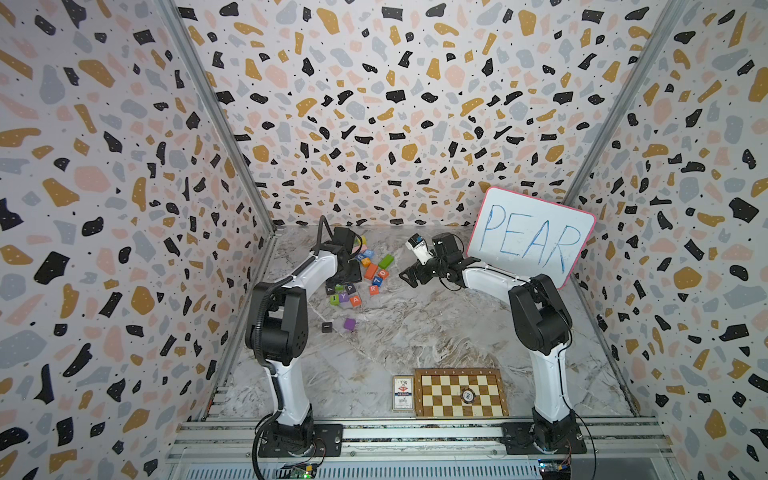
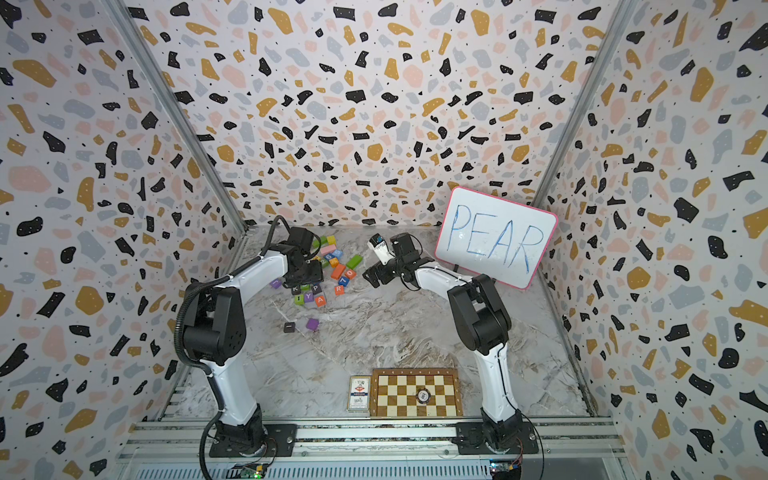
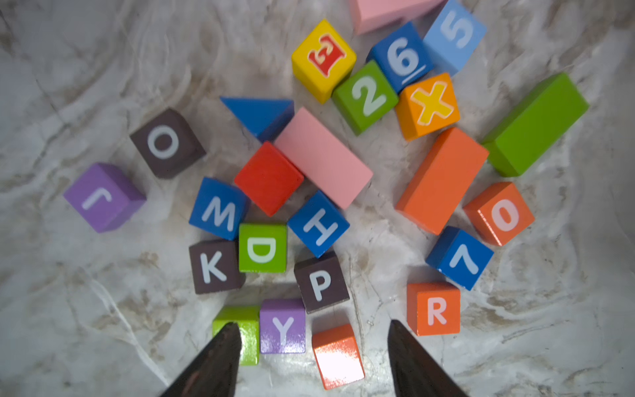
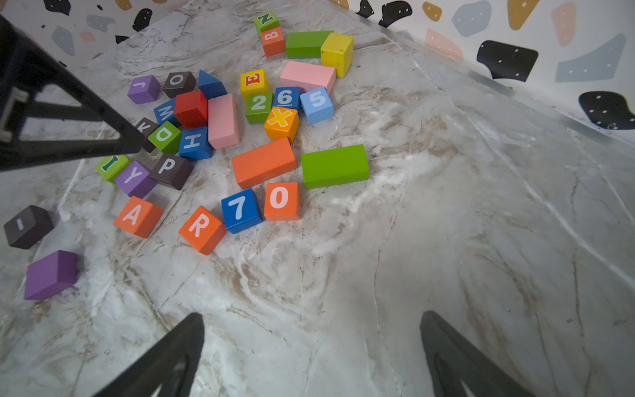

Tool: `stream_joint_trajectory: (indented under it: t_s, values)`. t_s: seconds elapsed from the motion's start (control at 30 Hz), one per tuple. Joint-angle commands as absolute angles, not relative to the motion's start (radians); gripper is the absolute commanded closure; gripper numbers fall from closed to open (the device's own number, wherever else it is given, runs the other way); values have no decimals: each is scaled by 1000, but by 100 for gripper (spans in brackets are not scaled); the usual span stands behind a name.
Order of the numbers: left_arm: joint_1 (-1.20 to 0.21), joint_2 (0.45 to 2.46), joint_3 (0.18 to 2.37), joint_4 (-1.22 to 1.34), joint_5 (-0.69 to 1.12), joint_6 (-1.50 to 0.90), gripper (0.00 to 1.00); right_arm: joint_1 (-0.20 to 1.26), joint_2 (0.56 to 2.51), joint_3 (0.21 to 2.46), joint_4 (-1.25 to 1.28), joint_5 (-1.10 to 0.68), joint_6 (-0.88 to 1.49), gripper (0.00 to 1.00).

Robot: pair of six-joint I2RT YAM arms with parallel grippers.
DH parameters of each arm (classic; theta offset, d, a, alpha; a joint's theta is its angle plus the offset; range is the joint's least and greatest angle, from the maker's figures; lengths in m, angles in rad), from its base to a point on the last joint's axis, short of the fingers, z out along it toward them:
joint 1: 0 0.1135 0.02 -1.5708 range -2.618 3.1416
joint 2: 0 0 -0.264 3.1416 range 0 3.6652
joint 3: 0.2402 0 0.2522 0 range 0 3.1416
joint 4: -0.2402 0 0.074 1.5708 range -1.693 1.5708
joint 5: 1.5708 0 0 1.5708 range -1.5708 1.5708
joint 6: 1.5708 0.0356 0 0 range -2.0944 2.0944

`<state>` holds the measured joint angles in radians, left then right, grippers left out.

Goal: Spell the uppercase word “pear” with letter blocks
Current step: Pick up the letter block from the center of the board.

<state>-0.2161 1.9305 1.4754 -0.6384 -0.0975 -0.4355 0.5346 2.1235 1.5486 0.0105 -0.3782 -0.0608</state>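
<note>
Over on the left half of the marble table [image 1: 436, 332], the left gripper [image 3: 313, 326] hangs above a scatter of coloured blocks. Its jaws stand apart, and the orange-red A block [image 3: 338, 357] lies between them with bare marble showing on either side, so nothing is gripped. One finger [image 3: 220, 357] crosses in front of a green I block [image 3: 250, 343], which touches the purple Y block [image 3: 282, 326]. Just behind the Y sits the blackish P block [image 3: 321, 282], a little askew, one corner against a blue H block [image 3: 319, 225]. To the right of the A, apart from it, is the orange-red R block [image 3: 433, 309], with a blue 7 block [image 3: 460, 257] close by. The yellow E block [image 3: 323, 60] is on the far side of the pile from the fingers, touching a green 2 block [image 3: 366, 96]. Nearer the front, apart from the pile, a plain purple cube [image 1: 349, 324] and a dark block [image 1: 327, 327] lie near each other. Further right, the right gripper [image 4: 312, 314] hovers over bare marble, jaws wide and empty. Behind it a whiteboard [image 1: 532, 237] reading PEAR leans against the wall. At the front edge lie a card box [image 1: 403, 392] and, just beside it, a chessboard [image 1: 440, 401].
</note>
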Motion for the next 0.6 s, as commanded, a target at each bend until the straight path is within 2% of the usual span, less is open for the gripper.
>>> stream_joint_trajectory:
  t_s: [0.0,0.57]
  values:
    - [-224,1924,1488,-676,-83,-504,38,538,2136,1598,-5,-414,-67,1]
    - [-224,2076,1613,-714,-90,-538,51,532,2166,1597,-11,-417,-74,1]
